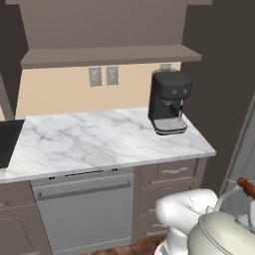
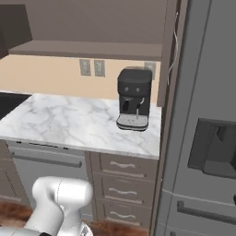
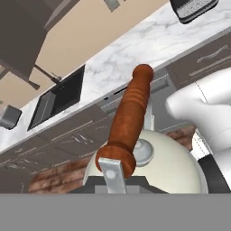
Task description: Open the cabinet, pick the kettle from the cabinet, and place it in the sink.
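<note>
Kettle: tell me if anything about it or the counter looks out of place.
The kettle is off any surface, held up at the gripper by its reddish handle, low beside the robot's body, away from the sink. The coffee machine stands upright on the marble counter; nothing spilled.

Kettle off the counter, sink at the far left, cabinet above.

The cream-white kettle shows close up in the hand view, its turned reddish-brown handle running up over the lid knob; in the left base view its rounded body sits low at the right, clear of the marble. The black sink is recessed into the counter's left end. The dark brown cabinet hangs above the counter, its underside shelf-like.
</note>
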